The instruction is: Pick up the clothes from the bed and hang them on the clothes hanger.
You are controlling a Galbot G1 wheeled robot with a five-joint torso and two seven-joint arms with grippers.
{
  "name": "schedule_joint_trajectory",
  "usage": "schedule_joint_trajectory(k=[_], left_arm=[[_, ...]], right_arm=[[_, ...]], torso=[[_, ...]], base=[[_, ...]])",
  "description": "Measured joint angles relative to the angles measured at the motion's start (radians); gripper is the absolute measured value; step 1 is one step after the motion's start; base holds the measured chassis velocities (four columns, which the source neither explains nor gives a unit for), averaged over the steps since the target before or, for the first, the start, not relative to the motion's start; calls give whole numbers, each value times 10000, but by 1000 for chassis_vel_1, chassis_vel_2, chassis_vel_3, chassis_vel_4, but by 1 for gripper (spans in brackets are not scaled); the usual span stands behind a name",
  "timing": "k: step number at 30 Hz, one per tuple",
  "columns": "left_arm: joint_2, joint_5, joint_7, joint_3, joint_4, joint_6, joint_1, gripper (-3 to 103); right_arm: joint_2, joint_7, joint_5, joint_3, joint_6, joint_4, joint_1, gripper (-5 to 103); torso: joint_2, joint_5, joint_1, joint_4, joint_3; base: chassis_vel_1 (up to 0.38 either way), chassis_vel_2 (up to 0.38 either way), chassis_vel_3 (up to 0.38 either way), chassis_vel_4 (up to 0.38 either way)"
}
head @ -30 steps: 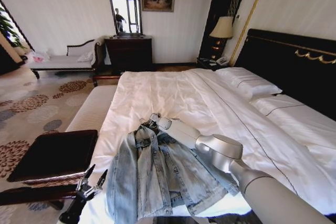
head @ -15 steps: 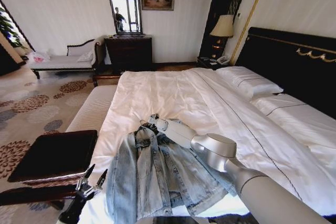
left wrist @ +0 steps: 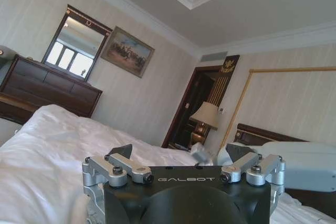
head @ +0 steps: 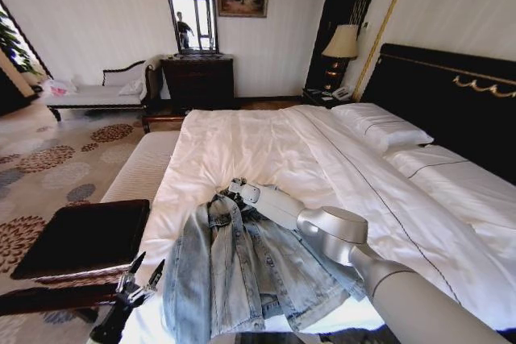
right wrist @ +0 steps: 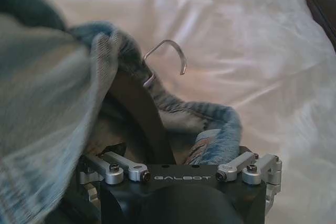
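The light-blue denim jacket, the clothes, lies spread near the front edge of the bed. My right gripper reaches across it to the collar. In the right wrist view the clothes hanger's black arm runs from its metal hook down between the fingers of the right gripper. The jaws stand open around the hanger and the collar cloth, which partly hides them. My left gripper hangs open off the bed's front left corner. It holds nothing in the left wrist view.
A pale bench runs along the bed's left side, with a dark low table in front of it. White pillows and the black headboard are at the right. A dresser stands against the far wall.
My right arm has shifted slightly at the jacket's collar. The jacket and the left arm have stayed in place.
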Motion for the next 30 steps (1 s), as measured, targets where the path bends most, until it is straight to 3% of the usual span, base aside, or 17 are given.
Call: schedule_joint_trajectory(k=[5,8,12,19,26,30], left_arm=[[10,3,-10,26,-55,8,-19,100],[-2,11,-13,56,-58,17,-31,100],[-46,45,-15,89,-61,21,-39,100],[-65,20,-12,-4,-77,21,17,100],[-10,-17,-12,-18,-56,21,4,100],[-26,-53,-3,-47,-15,9,10,100]], right_arm=[[-825,96,728,-365,-329,1386,208,100],[-920,191,811,-465,-352,1590,167,100],[-639,365,714,-364,-214,1009,-42,100],[276,499,-574,-13,259,-363,-276,100],[1094,512,-1147,211,587,-1569,-446,102],[1114,449,-1239,191,615,-1643,-446,93]], torso=[[1,1,0,-5,-4],[2,0,-2,0,-6],[1,1,-1,-3,-5],[2,0,-3,0,-7],[2,0,-3,6,-7],[3,1,-3,-2,-7]], base=[[0,0,0,0],[0,0,0,0],[0,0,0,0],[0,0,0,0],[0,0,0,0],[0,0,0,0]])
